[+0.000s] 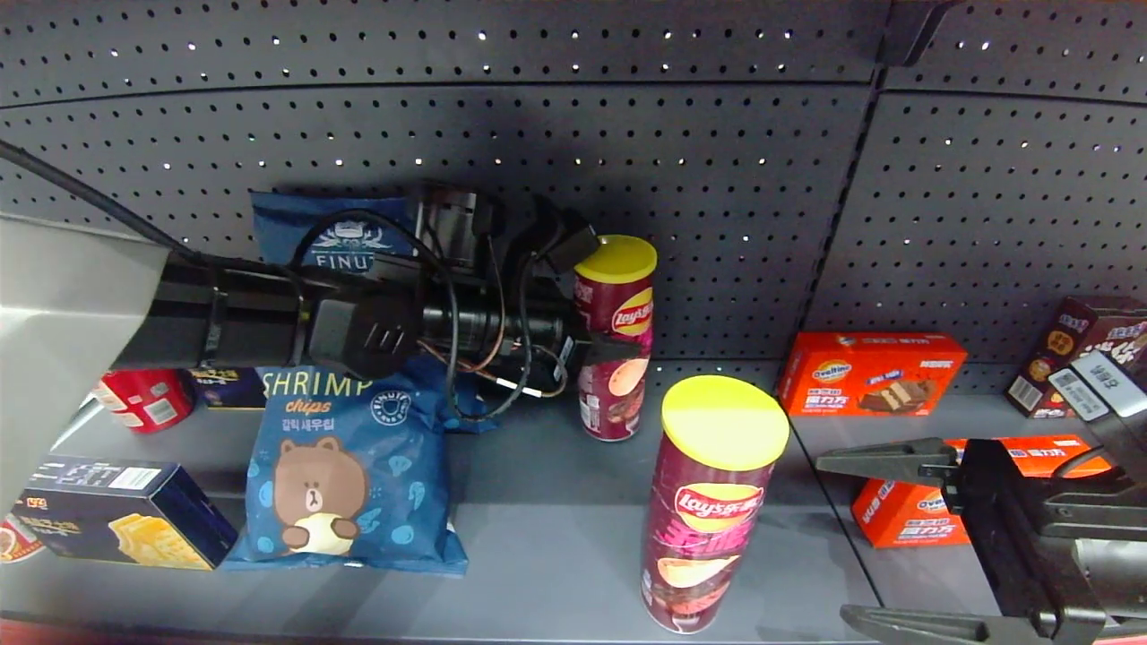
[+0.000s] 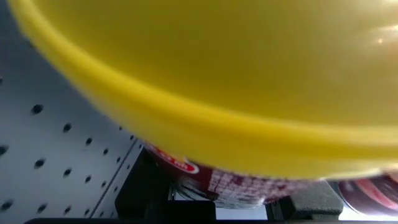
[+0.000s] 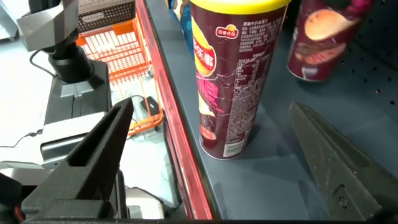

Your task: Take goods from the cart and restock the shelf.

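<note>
A maroon chip can with a yellow lid [image 1: 615, 333] stands upright at the back of the grey shelf [image 1: 538, 528]. My left gripper [image 1: 618, 351] is shut on its middle, reaching in from the left. In the left wrist view the can's yellow lid [image 2: 236, 81] looms close, and the dark fingers [image 2: 144, 193] clamp the can below it. A second, matching chip can [image 1: 712, 502] stands free near the shelf's front edge. My right gripper [image 1: 833, 537] is open just to the right of it, holding nothing. The right wrist view shows that front can [image 3: 233, 81] beyond the spread fingers [image 3: 99, 155].
A blue shrimp chips bag [image 1: 349, 466] lies left of the cans, with another blue bag [image 1: 309, 235] behind the arm. A dark box [image 1: 125, 524] and a red tin [image 1: 143, 399] sit far left. Orange boxes [image 1: 865, 372] lie right. The orange cart [image 3: 115, 40] stands below the shelf.
</note>
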You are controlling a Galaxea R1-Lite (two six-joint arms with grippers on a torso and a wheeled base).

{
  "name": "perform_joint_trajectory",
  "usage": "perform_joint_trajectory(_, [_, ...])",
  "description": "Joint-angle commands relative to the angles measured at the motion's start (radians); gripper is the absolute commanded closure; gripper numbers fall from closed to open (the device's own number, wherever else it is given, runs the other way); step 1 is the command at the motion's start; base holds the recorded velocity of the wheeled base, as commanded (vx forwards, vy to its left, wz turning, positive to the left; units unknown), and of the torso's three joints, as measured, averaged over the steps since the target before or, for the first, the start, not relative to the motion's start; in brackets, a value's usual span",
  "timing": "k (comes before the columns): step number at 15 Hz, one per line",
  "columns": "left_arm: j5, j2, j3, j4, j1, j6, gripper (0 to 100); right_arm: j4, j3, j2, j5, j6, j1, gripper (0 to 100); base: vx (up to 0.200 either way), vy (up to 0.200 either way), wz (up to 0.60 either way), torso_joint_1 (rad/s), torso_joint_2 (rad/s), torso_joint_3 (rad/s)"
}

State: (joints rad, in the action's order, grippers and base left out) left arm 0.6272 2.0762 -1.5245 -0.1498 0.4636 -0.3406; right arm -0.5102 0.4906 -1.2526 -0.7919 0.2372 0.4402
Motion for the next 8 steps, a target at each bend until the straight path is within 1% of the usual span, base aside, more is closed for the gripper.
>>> perform_joint_trajectory(1, [0.000, 0.042, -0.022, 0.001, 0.010, 0.000, 100, -0.001, 0.002, -0.004, -0.001, 0.001, 0.000, 0, 0.000, 0.000, 0.00, 0.000, 0.00, 0.000])
perform_joint_trajectory(4, [0.000, 0.068, -0.048, 0.001, 0.023, 0.000, 100, -0.001, 0.002, -0.004, -0.001, 0.001, 0.000, 0, 0.000, 0.000, 0.00, 0.000, 0.00, 0.000])
perform_joint_trajectory(8, [0.000, 0.078, -0.051, -0.001, 0.026, 0.000, 100, -0.001, 0.002, -0.004, -0.001, 0.001, 0.000, 0, 0.000, 0.000, 0.00, 0.000, 0.00, 0.000])
